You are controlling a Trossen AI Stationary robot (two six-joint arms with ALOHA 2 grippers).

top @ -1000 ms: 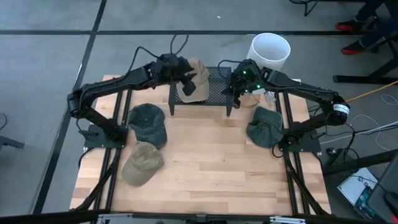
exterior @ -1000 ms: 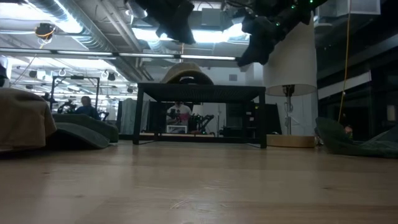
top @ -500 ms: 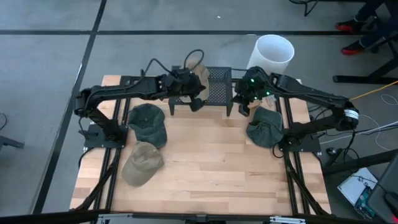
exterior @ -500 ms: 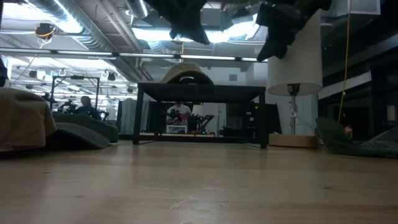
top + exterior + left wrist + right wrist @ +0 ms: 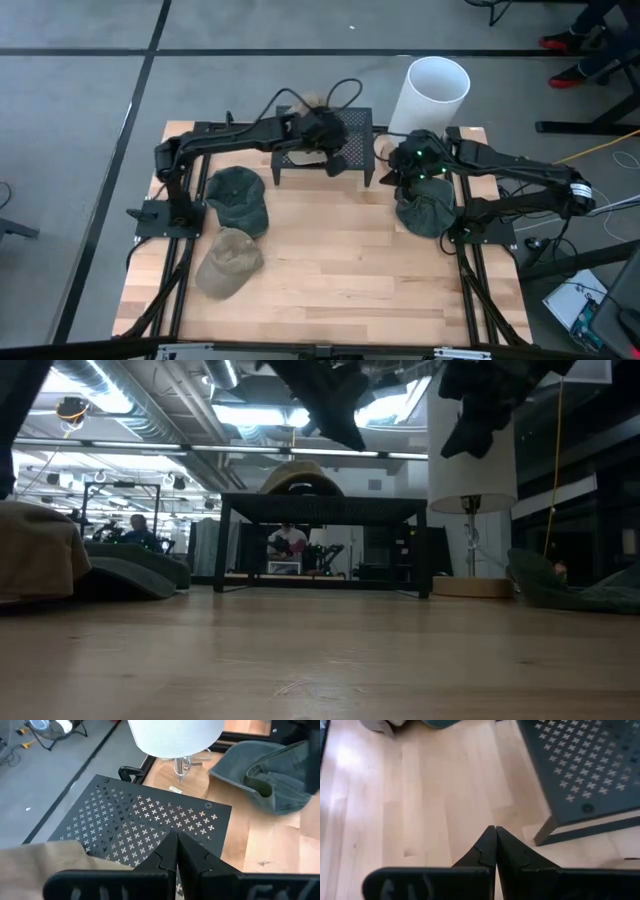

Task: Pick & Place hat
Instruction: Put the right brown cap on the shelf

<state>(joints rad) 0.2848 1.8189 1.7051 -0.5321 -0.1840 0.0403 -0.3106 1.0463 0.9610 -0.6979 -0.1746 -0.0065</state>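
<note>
A tan hat (image 5: 311,101) (image 5: 47,857) (image 5: 299,478) rests on the top of a black perforated stand (image 5: 352,128) (image 5: 150,815) at the table's far edge; my left arm hides most of it from above. My left gripper (image 5: 334,156) (image 5: 176,844) is shut and hovers over the stand's near edge, to the right of that hat. My right gripper (image 5: 400,178) (image 5: 495,839) is shut too, in the air to the right of the stand, over the far edge of a dark green hat (image 5: 427,205) (image 5: 270,767) lying on the table.
Another dark green hat (image 5: 238,198) and a second tan hat (image 5: 228,262) lie on the table's left half. A white cylinder (image 5: 433,92) on a wooden foot stands by the far right corner. Bare wood (image 5: 340,270) spreads across the middle and near side.
My left gripper has moved toward the table's right and a little nearer, off the tan hat and across the stand. My right gripper has travelled from the stand's right end toward the near right, ending over the right-hand green hat. The tan hat has stayed on the stand.
</note>
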